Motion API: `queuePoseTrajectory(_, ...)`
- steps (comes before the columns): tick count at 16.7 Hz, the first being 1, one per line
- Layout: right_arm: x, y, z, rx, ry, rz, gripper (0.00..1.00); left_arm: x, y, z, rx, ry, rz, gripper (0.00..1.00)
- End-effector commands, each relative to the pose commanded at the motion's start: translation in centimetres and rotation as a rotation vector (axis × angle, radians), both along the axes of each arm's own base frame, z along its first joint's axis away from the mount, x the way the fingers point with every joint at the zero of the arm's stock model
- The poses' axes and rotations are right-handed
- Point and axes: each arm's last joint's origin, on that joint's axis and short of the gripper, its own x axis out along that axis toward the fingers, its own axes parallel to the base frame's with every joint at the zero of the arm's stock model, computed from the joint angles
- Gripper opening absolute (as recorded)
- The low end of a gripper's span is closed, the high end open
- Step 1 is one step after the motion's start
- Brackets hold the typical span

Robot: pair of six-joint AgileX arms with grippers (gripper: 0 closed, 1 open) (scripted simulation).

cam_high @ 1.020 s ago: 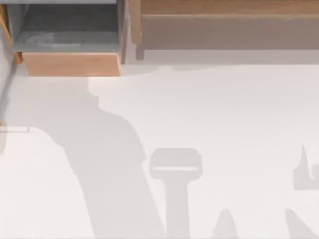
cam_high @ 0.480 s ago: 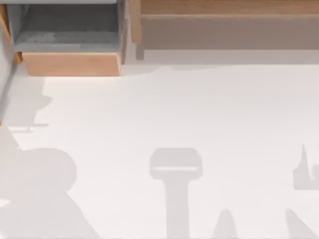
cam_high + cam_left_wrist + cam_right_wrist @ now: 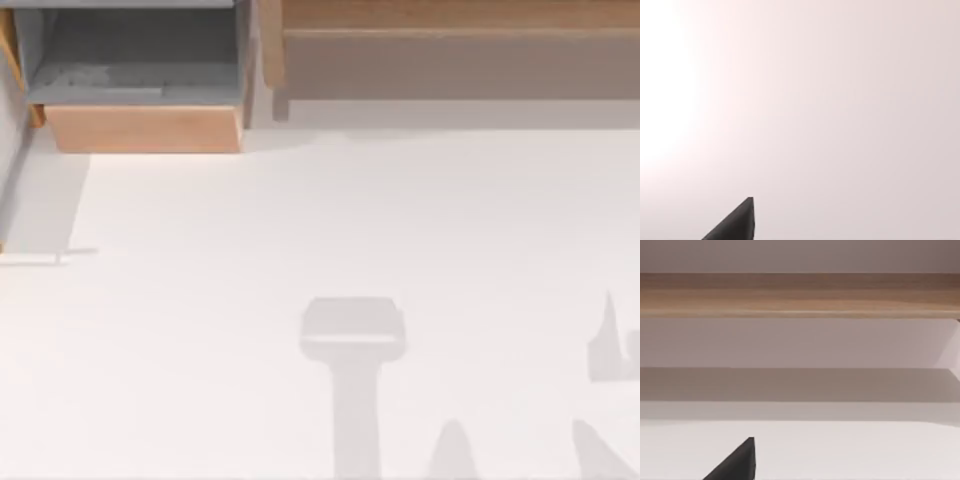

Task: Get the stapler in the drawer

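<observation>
The drawer (image 3: 145,128) stands open at the table's back left, showing dull grey inner walls and floor behind a light tan wooden front panel. The stapler is out of view. A dark tip of my left gripper (image 3: 737,222) pokes into the left wrist view over plain pale surface. In the right wrist view a dark tip of my right gripper (image 3: 737,462) hangs over the white table, facing a long wooden unit.
A longer wooden unit (image 3: 450,60) with a beige-grey recess runs along the back right, and appears again as the wooden unit (image 3: 800,295) in the right wrist view. Grey shadows (image 3: 353,345) lie on the white table (image 3: 300,220) at front middle and front right.
A large shadow that covered the table's left part shrank toward the front left corner and is now gone. The drawer and wooden unit have not moved.
</observation>
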Motion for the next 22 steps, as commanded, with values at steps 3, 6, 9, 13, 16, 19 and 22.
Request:
queuePoseTrajectory(3,0.0,0.0,0.0,0.000,0.000,0.000,1.00,-2.6,-2.5,-5.8,0.054,0.028,-0.079,1.00)
queuePoseTrajectory(6,0.0,0.0,0.0,0.000,0.000,0.000,1.00,-4.5,-6.2,-10.4,0.062,0.054,-0.198,1.00)
queuePoseTrajectory(9,0.0,0.0,0.0,0.000,0.000,0.000,1.00,-5.6,-10.4,-13.4,0.050,0.068,-0.341,1.00)
queuePoseTrajectory(13,0.0,0.0,0.0,0.000,0.000,0.000,1.00,-5.9,-14.3,-15.3,0.031,0.074,-0.500,1.00)
queuePoseTrajectory(16,0.0,0.0,0.0,0.000,0.000,0.000,1.00,-5.8,-14.8,-15.4,0.029,0.074,-0.525,1.00)
queuePoseTrajectory(19,0.0,0.0,0.0,0.000,0.000,0.000,1.00,-5.8,-14.8,-15.4,0.029,0.074,-0.525,1.00)
queuePoseTrajectory(22,0.0,0.0,0.0,0.000,0.000,0.000,1.00,-5.4,-14.8,-15.4,0.029,0.074,-0.524,1.00)
